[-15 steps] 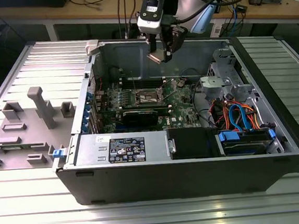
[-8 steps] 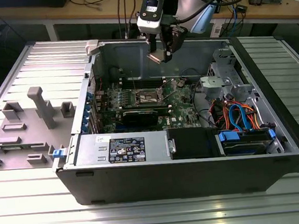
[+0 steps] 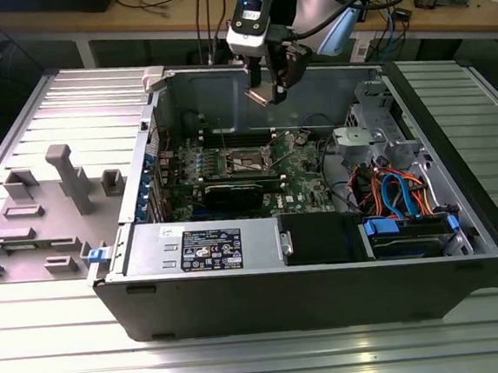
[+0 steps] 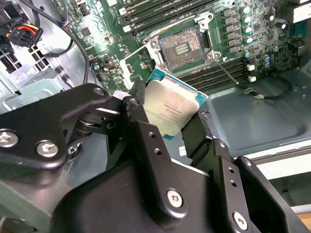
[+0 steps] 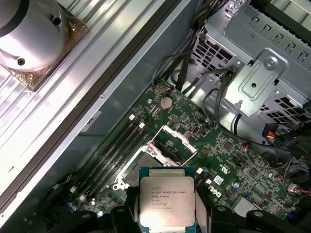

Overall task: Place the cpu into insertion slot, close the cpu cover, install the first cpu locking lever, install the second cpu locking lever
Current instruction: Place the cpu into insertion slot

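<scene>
Watch the gripper (image 3: 266, 92) in the exterior view: hanging high over the open computer case (image 3: 327, 276), well clear of the green motherboard (image 3: 305, 181). Half open around the cpu (image 4: 171, 108), with black fingers (image 4: 146, 141) pressing two opposite edges, as seen in both wrist views. Held with its pale metal top turned toward the cameras, nothing but air between chip and board.

Down below, at about six o'clock from the gripper in the exterior view, find the insertion slot (image 3: 248, 159), pin bed exposed. Check the first wrist view: cpu cover (image 5: 174, 143) tilted up on its hinge, just beside the slot. Long memory slots (image 5: 116, 150) running along the slot's far side.

Over at roughly three to four o'clock from the slot in the exterior view, spot blue and orange cables (image 3: 398, 193). At six o'clock, just beside the slot, a black graphics card (image 3: 237, 194).
</scene>
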`<state>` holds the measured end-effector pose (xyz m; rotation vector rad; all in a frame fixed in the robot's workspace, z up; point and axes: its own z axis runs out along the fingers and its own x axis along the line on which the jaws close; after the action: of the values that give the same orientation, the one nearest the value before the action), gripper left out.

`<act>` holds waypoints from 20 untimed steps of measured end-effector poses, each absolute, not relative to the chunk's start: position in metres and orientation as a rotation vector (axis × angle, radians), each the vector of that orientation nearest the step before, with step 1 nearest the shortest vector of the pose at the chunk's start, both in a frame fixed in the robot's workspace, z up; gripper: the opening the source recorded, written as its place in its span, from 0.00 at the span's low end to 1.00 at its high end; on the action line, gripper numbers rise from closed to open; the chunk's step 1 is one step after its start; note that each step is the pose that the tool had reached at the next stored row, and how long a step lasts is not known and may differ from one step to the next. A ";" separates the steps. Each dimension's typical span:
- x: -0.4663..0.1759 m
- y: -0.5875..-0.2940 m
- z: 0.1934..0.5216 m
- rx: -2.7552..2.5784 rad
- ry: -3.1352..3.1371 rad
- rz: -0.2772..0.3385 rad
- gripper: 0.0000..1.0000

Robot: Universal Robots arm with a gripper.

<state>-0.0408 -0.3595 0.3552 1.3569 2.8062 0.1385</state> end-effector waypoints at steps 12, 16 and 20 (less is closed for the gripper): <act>-0.041 -0.359 0.355 1.378 2.795 0.138 0.54; -0.041 -0.359 0.355 1.380 2.794 0.138 0.54; -0.041 -0.359 0.355 1.398 2.785 0.138 0.54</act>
<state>-0.0408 -0.3595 0.3551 1.3979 2.7845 0.1379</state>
